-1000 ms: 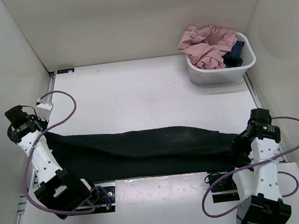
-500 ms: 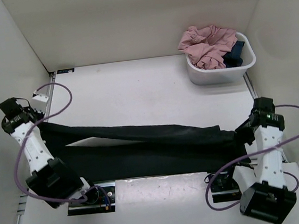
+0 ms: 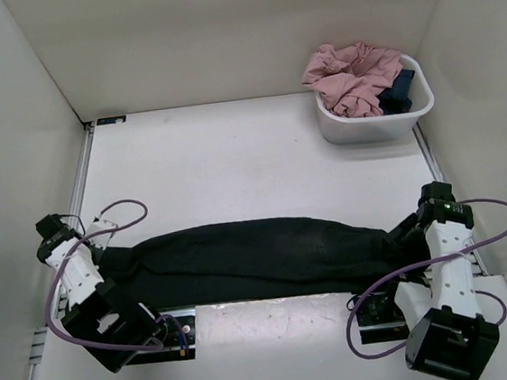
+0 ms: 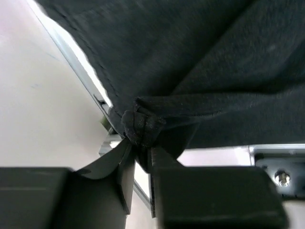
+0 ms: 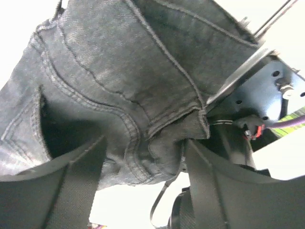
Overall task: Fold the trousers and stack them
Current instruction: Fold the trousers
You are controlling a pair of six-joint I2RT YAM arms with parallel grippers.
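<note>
The black trousers [image 3: 252, 258] lie lengthwise across the near part of the table, folded along their length and slack. My left gripper [image 3: 106, 253] is at their left end. In the left wrist view its jaws stand only a narrow way apart, and a bunched corner of the trousers [image 4: 140, 125] is pinched between the left gripper's [image 4: 141, 146] tips. My right gripper [image 3: 402, 236] is at the waist end. In the right wrist view the right gripper [image 5: 143, 148] is wide open, with the stitched waistband [image 5: 143, 95] lying loose between its fingers [image 5: 81, 176].
A white basket [image 3: 338, 131] stands at the back right, holding a pink garment [image 3: 350, 75] and a small dark blue garment [image 3: 399, 91]. The table's metal front rail [image 3: 266, 305] runs just below the trousers. White walls close in on the left, back and right.
The trousers were stretched taut and partly lifted between both arms; now they lie slack on the table. The left arm came inward and down. The right gripper opened and let go of the waist.
</note>
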